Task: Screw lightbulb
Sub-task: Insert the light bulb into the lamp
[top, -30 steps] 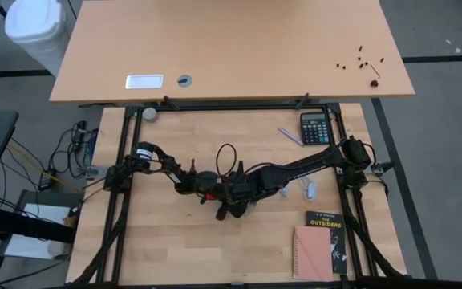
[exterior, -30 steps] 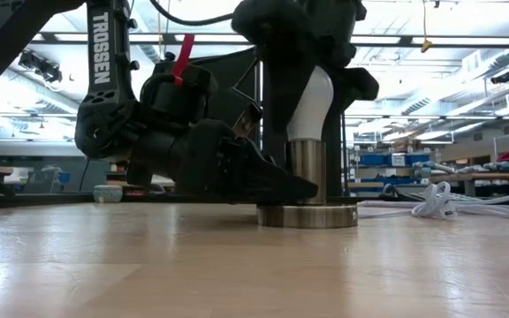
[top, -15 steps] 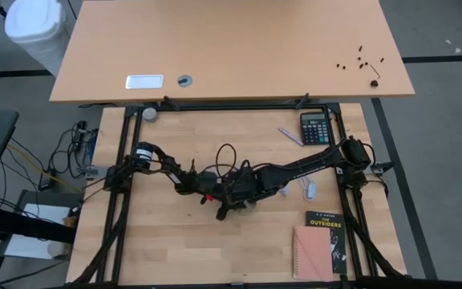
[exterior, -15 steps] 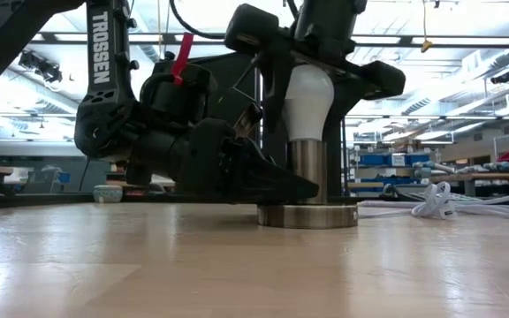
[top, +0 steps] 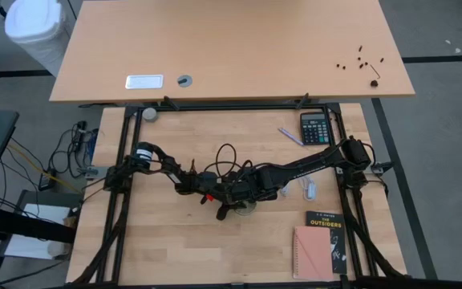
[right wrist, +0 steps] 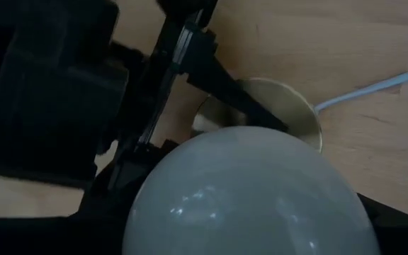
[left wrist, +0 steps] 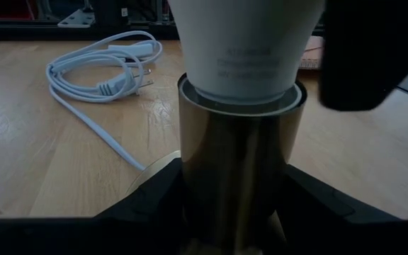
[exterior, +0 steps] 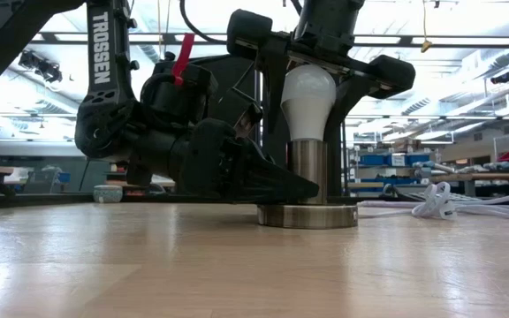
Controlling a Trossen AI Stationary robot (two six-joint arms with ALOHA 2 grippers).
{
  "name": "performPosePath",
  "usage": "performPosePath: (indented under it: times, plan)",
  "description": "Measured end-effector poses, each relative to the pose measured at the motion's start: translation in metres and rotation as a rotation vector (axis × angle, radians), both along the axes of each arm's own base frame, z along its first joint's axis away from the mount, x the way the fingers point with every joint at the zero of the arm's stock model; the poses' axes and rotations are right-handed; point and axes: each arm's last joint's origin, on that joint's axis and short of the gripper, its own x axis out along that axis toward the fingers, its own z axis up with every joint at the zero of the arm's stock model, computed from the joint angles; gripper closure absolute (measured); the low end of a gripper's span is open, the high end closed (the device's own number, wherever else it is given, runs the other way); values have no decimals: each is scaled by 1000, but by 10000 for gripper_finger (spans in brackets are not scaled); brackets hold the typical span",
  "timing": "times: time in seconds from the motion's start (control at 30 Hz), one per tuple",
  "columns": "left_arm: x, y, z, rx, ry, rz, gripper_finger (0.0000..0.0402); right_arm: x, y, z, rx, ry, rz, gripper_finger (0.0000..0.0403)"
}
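Bulb position: the lightbulb (exterior: 307, 99) is seated upright in the socket (exterior: 307, 181), near the table's (top: 175, 249) middle.
Bulb axis: vertical, screw base down, dome up.
Right gripper (exterior: 310, 66): directly above, fingers spread around the dome; contact cannot be told.
Left gripper (top: 212, 197): low beside the socket, fingers pinching its barrel.
Nearer arm: right is judged placed for turning.

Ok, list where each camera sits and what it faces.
High: overhead, looking down; both arms meet mid-table.
Low: table height; lightbulb in the socket, left end effector at its stem.
Left wrist: at the socket, own fingers astride it.
Right wrist: above the lightbulb.
All three close views share the lightbulb.
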Motion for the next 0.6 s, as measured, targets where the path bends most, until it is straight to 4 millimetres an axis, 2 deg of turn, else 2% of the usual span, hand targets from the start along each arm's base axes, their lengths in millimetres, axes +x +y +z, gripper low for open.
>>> performPosePath:
  times: [0.2, 0.4, 0.6]
  plan:
    - [0, 0, 0, 4, -1, -5, 204, 3, -4, 0, -6, -11, 85, 97]
    - [0, 0, 0, 4, -1, -5, 204, 4, -7, 1, -5, -19, 89, 51]
    - [1, 1, 0, 5, -2, 8, 204, 1, -9, 9, -31, -1, 82, 46]
